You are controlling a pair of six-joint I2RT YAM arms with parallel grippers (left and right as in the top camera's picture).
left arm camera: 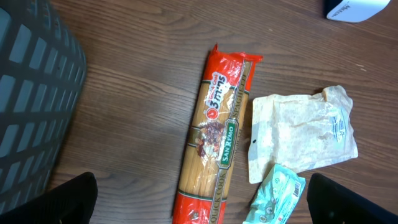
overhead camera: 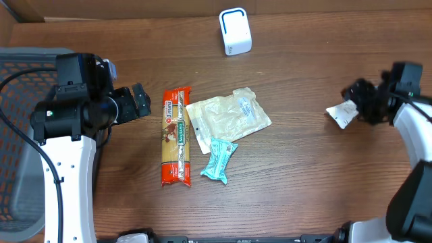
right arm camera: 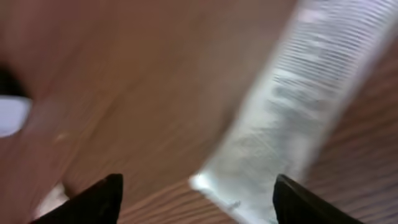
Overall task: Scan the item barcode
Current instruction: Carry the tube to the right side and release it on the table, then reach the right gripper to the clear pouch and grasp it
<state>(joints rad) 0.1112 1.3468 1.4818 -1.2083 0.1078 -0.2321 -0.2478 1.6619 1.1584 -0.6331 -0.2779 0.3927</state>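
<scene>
The pasta packet is red and yellow, wrapper teal, pouch cream, scanner white.

Bare brown wooden table lay open between the central clutter and a small white packet at the right. A long orange-red spaghetti packet, a pale crinkled plastic pouch and a teal wrapped bar crowded the middle. A white box-shaped scanner stood apart behind them, and a grey mesh basket blocked the left.
</scene>
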